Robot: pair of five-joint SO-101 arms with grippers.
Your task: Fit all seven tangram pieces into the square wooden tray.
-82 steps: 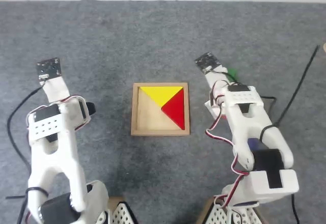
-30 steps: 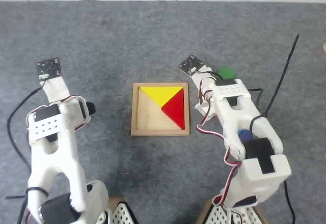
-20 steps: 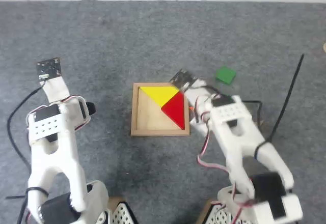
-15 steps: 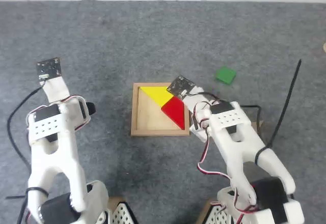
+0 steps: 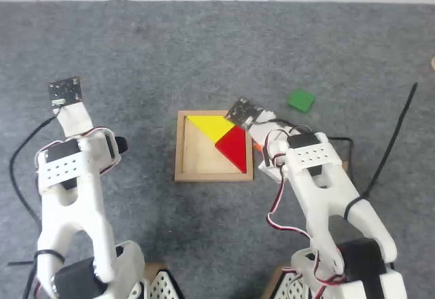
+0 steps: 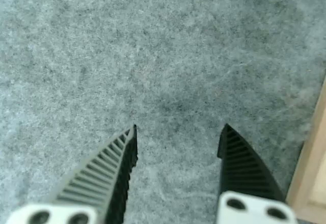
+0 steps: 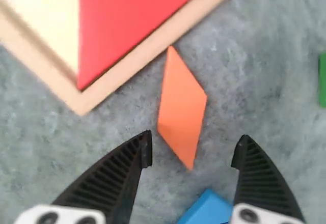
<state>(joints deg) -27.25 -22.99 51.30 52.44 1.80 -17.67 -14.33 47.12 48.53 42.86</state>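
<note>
Spreading wide over grey carpet (image 7: 265, 40), the fingers (image 7: 122, 170) of the right gripper (image 7: 194, 148) grip nothing. The nearer end of an orange parallelogram (image 7: 181, 113) lies flat on the carpet between their tips. The parallelogram's far point sits just beside the outer rim of the square wooden tray (image 7: 153, 48), about midway along one side and outside the tray. A blue piece (image 7: 204, 210) lies near the parallelogram, closer in toward the gripper's base; whether the two touch cannot be told. Inside the tray a red triangle (image 7: 127, 15) lies flat against the rim, with bare wood beside it. In the high view, the right arm (image 5: 319, 177) stands beside the tray's right edge, its wrist over the far right corner. The red triangle fills the tray's right side and a yellow triangle (image 5: 212, 126) the far side, the two meeting along one edge; the left and near parts of the floor are bare wood. A green square (image 5: 300, 100) rests on the carpet beyond the right arm, apart from the tray. The left gripper (image 6: 180, 131) hangs with its fingers also wide apart and nothing between them, over plain carpet, the tray's rim just off to one side. The left arm (image 5: 68, 170) stands well apart from the tray, on its left.
</note>
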